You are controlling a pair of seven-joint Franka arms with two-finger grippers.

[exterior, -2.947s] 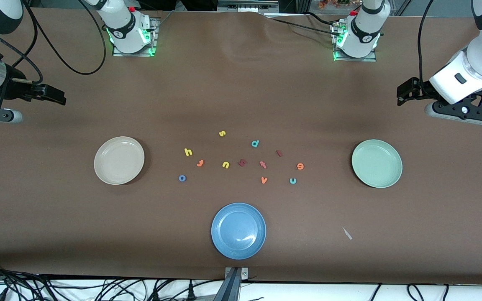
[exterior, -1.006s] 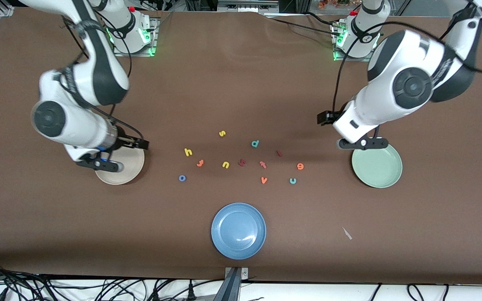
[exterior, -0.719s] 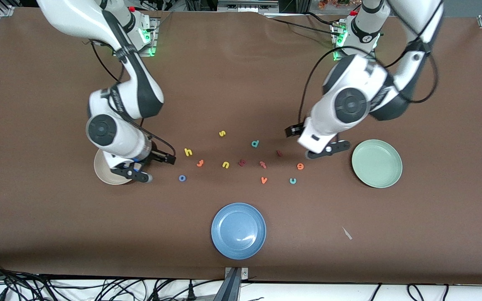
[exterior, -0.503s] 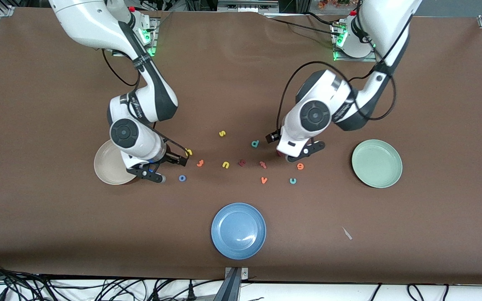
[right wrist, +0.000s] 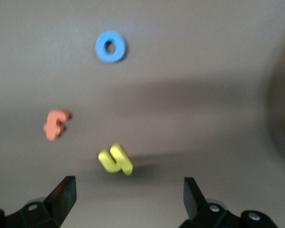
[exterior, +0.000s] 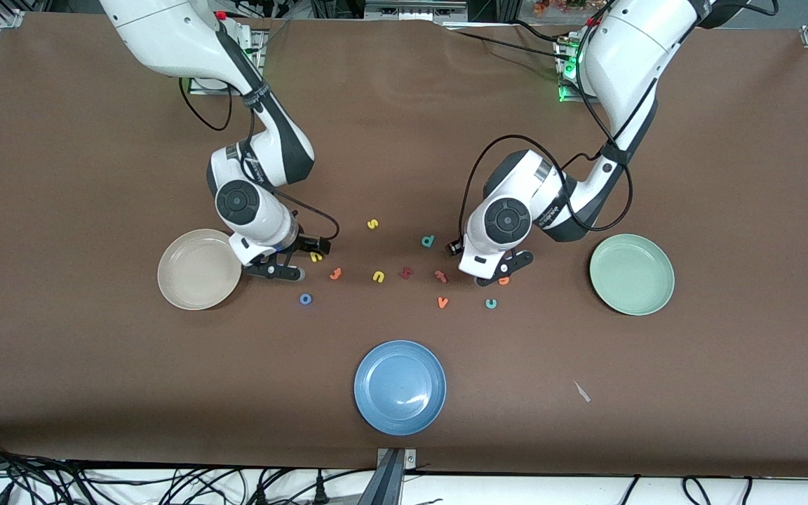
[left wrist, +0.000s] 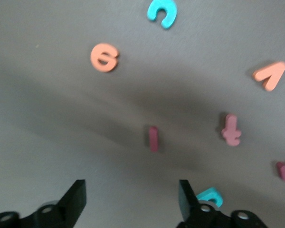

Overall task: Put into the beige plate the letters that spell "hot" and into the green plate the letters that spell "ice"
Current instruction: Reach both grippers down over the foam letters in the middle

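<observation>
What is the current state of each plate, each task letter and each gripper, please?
beige plate: empty
green plate: empty
blue plate: empty
yellow h: on table, ahead of right gripper's fingers, ungripped
blue o: on table
pink t: on table
dark red i: on table, ahead of left gripper
orange e: on table
teal c: on table
right gripper: open
left gripper: open

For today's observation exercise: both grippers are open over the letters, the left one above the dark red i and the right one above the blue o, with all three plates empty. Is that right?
One detail is wrong. The right gripper is above the yellow h, not the blue o, as the right wrist view shows. The left gripper is open above the dark red i, and the plates are empty.
</observation>
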